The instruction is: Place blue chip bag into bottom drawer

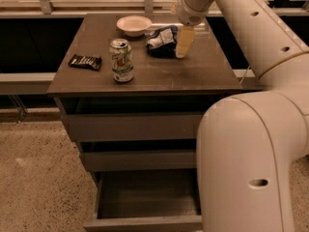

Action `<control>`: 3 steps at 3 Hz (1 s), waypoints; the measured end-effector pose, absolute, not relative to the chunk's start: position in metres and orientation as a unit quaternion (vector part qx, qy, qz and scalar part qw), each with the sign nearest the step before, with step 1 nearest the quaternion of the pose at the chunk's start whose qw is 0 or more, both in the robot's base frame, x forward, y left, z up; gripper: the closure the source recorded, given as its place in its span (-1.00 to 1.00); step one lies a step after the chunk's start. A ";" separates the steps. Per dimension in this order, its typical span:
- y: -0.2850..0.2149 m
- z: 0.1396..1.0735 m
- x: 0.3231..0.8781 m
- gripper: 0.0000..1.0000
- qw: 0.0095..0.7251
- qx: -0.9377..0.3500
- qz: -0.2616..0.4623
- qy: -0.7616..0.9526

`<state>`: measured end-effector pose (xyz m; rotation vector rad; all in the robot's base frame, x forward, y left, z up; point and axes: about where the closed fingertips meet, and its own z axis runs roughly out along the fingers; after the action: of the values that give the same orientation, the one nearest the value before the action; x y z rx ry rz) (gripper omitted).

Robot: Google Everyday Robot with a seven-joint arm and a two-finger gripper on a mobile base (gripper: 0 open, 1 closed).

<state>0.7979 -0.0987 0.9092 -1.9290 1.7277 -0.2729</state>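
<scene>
The blue chip bag [161,39] lies crumpled at the back of the cabinet top, just right of a white bowl. My gripper [184,41] reaches down from the top of the view and hangs right beside the bag's right edge, close to the cabinet top. Whether it touches the bag does not show. The bottom drawer [145,222] is pulled out at the foot of the cabinet, and its dark inside holds nothing I can see. My arm covers the drawer's right end.
A white bowl [133,24] sits at the back, a green-and-white soda can [122,60] stands mid-left, and a black candy bar wrapper [85,61] lies at the left edge. Two upper drawers [130,127] stand slightly out. My arm's bulk [246,158] fills the right foreground.
</scene>
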 end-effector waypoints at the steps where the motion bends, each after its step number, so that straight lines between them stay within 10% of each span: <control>1: -0.101 0.874 0.818 -0.09 0.260 -0.708 -0.094 0.650; 3: -0.098 0.874 0.813 0.84 0.289 -0.702 -0.053 0.648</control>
<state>0.8130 -0.0975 0.8737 -1.8741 1.7302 -0.1420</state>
